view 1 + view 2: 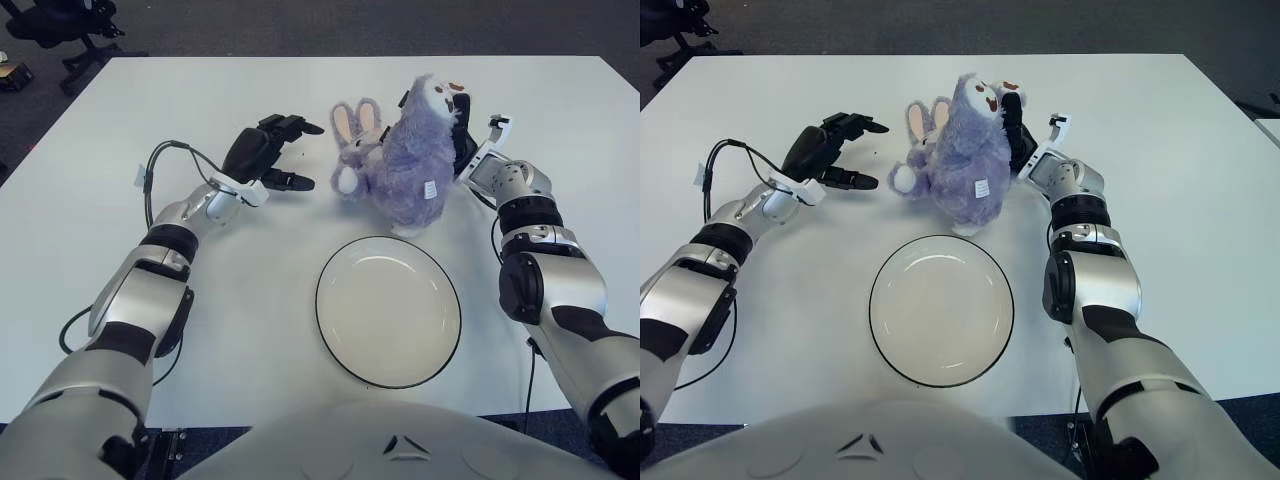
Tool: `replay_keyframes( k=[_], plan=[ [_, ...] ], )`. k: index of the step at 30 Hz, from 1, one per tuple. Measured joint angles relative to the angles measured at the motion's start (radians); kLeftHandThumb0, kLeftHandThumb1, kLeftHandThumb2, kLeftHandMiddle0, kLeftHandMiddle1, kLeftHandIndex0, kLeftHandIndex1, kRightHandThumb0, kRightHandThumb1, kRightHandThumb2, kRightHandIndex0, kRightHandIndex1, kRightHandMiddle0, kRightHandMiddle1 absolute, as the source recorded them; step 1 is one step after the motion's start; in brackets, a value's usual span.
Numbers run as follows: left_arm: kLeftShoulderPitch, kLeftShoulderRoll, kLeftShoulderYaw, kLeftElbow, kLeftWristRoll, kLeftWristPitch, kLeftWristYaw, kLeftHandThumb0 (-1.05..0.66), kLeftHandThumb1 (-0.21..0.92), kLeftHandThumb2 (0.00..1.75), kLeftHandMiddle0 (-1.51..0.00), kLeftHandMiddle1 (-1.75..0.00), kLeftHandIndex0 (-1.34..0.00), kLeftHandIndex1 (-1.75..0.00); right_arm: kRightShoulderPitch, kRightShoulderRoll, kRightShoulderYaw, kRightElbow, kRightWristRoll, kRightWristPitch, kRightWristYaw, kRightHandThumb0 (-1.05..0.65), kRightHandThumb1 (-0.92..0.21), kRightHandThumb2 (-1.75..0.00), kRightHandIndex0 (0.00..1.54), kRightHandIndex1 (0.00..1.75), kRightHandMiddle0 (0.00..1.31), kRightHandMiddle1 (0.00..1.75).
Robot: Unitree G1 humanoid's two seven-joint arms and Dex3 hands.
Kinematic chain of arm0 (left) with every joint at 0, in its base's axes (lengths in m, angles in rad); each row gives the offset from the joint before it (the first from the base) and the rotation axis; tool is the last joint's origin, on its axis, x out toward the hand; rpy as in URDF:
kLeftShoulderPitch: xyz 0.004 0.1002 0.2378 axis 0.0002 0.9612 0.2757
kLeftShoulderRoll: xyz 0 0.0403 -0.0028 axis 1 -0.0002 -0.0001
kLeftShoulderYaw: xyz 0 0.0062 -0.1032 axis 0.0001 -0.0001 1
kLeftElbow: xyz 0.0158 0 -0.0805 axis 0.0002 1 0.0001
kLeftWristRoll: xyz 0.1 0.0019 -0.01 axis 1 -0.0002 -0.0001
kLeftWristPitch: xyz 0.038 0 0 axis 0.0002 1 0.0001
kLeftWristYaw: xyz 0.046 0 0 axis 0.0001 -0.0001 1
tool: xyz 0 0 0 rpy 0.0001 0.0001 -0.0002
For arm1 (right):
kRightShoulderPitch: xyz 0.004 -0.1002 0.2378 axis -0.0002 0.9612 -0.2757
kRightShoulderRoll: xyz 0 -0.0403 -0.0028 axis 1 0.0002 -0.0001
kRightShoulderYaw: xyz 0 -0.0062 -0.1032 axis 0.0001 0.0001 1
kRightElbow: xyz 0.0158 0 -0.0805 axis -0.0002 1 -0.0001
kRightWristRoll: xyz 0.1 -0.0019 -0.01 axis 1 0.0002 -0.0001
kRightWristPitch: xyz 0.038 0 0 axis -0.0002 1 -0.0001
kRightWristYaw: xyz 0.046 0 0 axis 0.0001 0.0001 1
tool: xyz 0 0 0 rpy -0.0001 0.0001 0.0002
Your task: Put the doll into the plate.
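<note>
You're at the grasp: the doll [405, 160] sits between your hands, beyond the plate [388, 310]. Right hand [462, 135] presses its far side, grip unclear; left hand [268, 152] spread, empty. Close left in, then lift plateward.

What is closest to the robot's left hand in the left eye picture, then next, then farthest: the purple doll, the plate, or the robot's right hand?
From the left hand:
1. Doll, just to its right.
2. Plate, toward the robot, below the doll.
3. Right hand, behind the doll's far side.
</note>
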Motion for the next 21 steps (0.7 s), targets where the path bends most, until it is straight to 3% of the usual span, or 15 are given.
replay_keyframes(
  k=[5, 8, 17, 21],
  plan=[
    [-0.04, 0.0, -0.032, 0.012, 0.021, 0.002, 0.059, -0.5, 0.92, 0.0, -0.57, -0.01, -0.34, -0.32, 0.0, 0.0, 0.0, 0.01, -0.002, 0.005, 0.011, -0.08, -0.91, -0.11, 1.1, 1.75, 0.87, 1.75],
    [-0.062, -0.001, -0.059, 0.024, 0.041, 0.013, 0.082, -0.55, 0.91, 0.0, -0.42, 0.0, -0.31, -0.21, 0.0, 0.0, -0.001, 0.011, -0.002, 0.015, 0.022, -0.08, -0.91, -0.12, 1.1, 1.75, 0.89, 1.75],
    [-0.124, -0.014, -0.14, 0.046, 0.11, 0.076, 0.171, -0.61, 0.91, 0.0, -0.26, 0.0, -0.27, -0.12, 0.0, 0.011, 0.005, 0.008, -0.002, 0.044, 0.102, -0.08, -0.87, -0.2, 1.12, 1.75, 0.91, 1.75],
    [-0.137, -0.023, -0.167, 0.051, 0.132, 0.115, 0.215, -0.64, 0.9, 0.0, -0.2, 0.0, -0.26, -0.1, 0.0, 0.02, 0.005, -0.014, -0.001, 0.056, 0.121, -0.08, -0.74, -0.44, 1.13, 1.75, 0.93, 1.75]
  ],
)
